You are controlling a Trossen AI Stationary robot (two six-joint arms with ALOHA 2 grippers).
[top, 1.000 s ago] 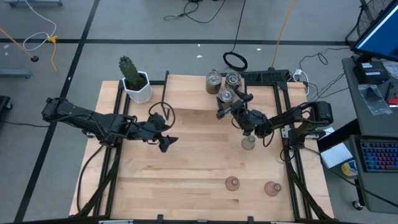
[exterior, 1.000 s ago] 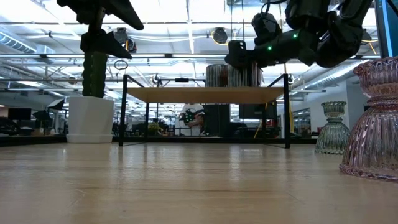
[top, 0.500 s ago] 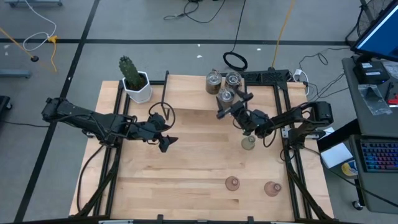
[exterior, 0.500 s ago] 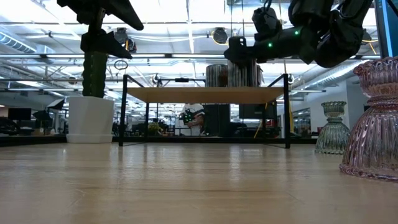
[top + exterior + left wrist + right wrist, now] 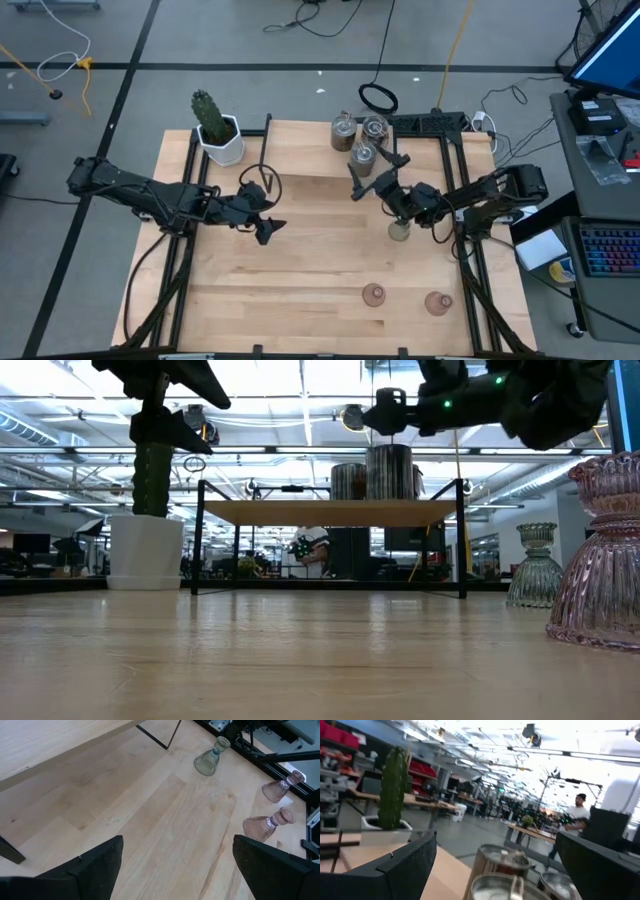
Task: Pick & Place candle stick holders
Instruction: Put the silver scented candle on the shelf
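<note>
Green holder (image 5: pixel 400 230) stands upright, stem up, on the right half of the table; both pink holders (image 5: pixel 374 294) likewise. Right fingers (image 5: pixel 375 177) and left fingers (image 5: pixel 268 208) spread wide, empty.

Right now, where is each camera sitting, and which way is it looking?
High view: above, facing straight down at the table; both arms show.
Low view: at tabletop height, facing across to the cactus; arms overhead.
Left wrist view: on the left arm, facing down at the green holder and two pink holders; own dark fingers show.
Right wrist view: on the right arm, facing the silvery holders; own fingers show.
Shared: the cactus appears in the low and right wrist views.
</note>
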